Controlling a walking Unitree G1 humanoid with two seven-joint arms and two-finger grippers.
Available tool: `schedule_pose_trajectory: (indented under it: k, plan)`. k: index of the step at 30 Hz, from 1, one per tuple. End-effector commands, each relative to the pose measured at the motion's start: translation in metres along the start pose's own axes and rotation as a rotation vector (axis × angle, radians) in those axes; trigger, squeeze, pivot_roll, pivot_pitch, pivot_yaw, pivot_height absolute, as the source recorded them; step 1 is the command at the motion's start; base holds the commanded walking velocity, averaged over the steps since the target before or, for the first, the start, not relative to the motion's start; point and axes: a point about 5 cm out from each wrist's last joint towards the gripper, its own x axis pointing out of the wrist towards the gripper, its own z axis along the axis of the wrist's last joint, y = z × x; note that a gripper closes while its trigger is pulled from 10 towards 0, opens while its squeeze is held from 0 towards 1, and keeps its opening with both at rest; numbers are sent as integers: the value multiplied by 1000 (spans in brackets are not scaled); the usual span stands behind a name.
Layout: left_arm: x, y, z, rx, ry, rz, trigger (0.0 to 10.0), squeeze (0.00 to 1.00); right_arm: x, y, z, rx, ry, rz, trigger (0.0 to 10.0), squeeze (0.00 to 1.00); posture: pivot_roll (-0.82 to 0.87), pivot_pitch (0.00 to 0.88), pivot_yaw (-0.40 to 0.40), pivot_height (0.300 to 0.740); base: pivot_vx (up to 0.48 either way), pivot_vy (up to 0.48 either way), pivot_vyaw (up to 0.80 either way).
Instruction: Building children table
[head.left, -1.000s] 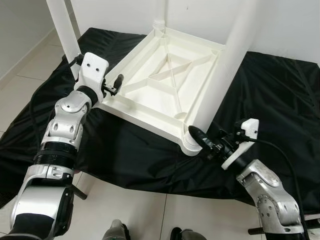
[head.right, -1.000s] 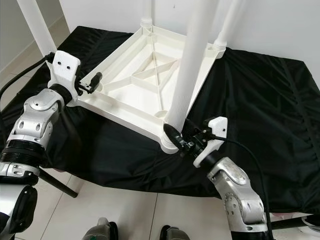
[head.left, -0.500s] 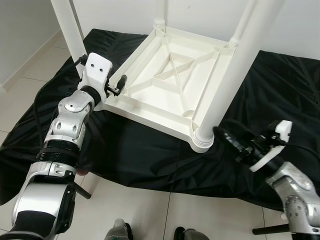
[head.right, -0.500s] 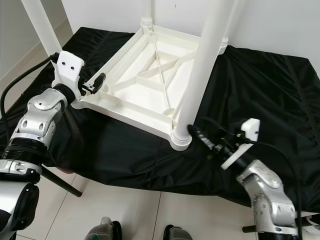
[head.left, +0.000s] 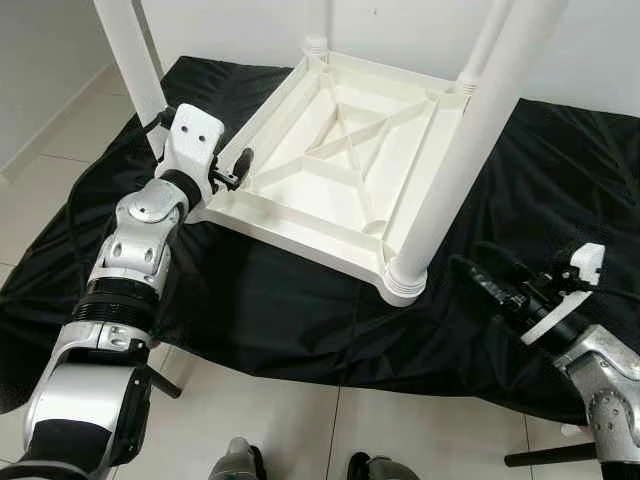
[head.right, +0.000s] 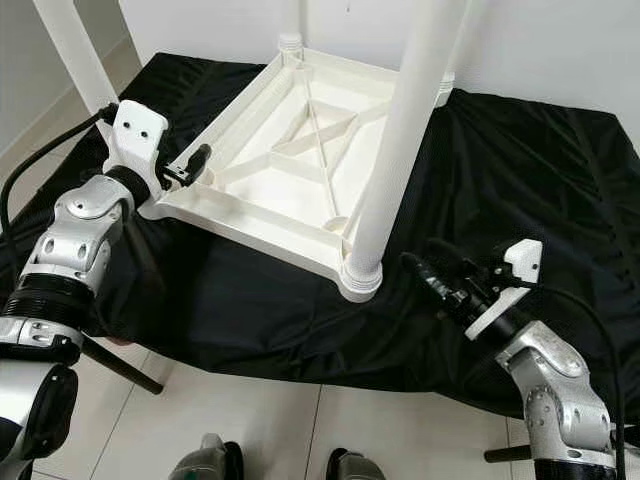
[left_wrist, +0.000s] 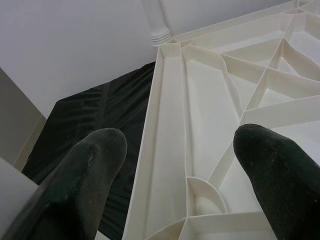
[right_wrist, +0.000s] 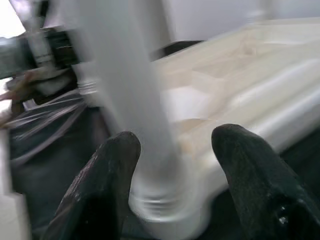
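Upside-down children table (head.left: 340, 170) is seen lying on a black cloth (head.left: 250, 300) spread over another table, legs pointing up.

Left gripper (head.left: 235, 170) is held at the table's near-left corner. Jaws are spread, w/ the corner rim between them but apparently not pinched; in the left wrist view the fingers (left_wrist: 85, 175) sit either side of the rim and the empty corner socket (left_wrist: 202, 197). A white leg (head.left: 130, 60) stands just behind this gripper; whether it is seated in a socket can't be told.

Right gripper (head.left: 480, 283) is moving low over the cloth, just beside the base of the near-right leg (head.left: 465, 140), apart from it. Jaws are spread, nothing held; in the blurred right wrist view the leg base is framed between the fingertips (right_wrist: 112, 165).

Handling, as judged: moulded plastic, so light, stiff, smooth and prob. slippery for the black pads. The ribbed rim should be the best hold on the top; legs are best taken low near the collar, where leverage is least. A sideways push could slide the whole thing on the cloth.
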Motion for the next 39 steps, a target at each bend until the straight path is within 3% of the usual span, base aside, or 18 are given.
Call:
schedule_pose_trajectory:
  k: [1,10,15,31,37,39]
  plan:
    - [1,-1,1,0,-8,-8,10000,0,5,12,-2,12,23,95,10000,0,-48,121,34,740,0,0,0]
    - [1,-2,2,6,-17,-13,10000,0,17,16,-1,-3,20,170,10000,0,-38,114,17,740,0,0,0]
    - [-1,-2,1,0,-22,-4,10000,0,40,17,-4,-24,-39,65,10000,0,-25,112,-1,740,0,0,0]
    - [-4,1,-1,-4,-19,5,10000,0,53,34,-8,-28,-68,-26,10000,0,-23,125,-6,740,0,0,0]
    - [-3,-2,0,-17,-21,-4,10000,0,62,42,-15,-64,-28,-177,10000,0,-35,131,-5,740,0,0,0]
    - [-3,-2,0,-17,-21,-4,10000,0,62,42,-15,-64,-28,-177,10000,0,-35,131,-5,740,0,0,0]
